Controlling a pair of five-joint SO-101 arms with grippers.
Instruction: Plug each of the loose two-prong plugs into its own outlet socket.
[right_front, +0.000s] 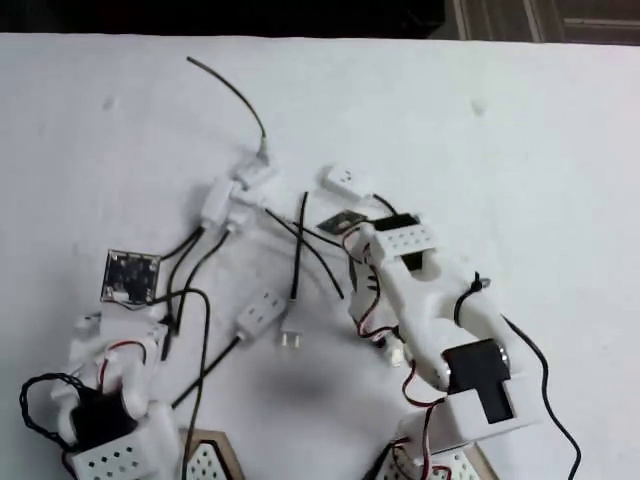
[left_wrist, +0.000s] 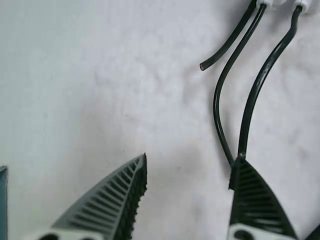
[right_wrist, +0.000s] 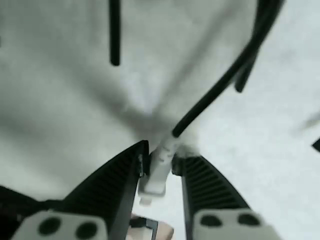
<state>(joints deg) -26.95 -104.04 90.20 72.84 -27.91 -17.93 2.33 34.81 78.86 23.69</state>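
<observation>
Grippers differed: the right gripper (right_wrist: 160, 156) clamped a white plastic two-prong plug (right_wrist: 155, 175) on its black cord (right_wrist: 220, 85) above the white table (right_wrist: 60, 100); the left gripper (left_wrist: 189, 162) gaped wide, thin dark cables (left_wrist: 250, 100) beside one fingertip.

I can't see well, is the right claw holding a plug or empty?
Holding: the right claw is shut on a white plug, its black cord trailing away.

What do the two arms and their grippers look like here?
The left arm and right arm are white shells with black servos and red and black wires. The left gripper and right gripper have dark, ribbed, tapering fingers on white mounts.
</observation>
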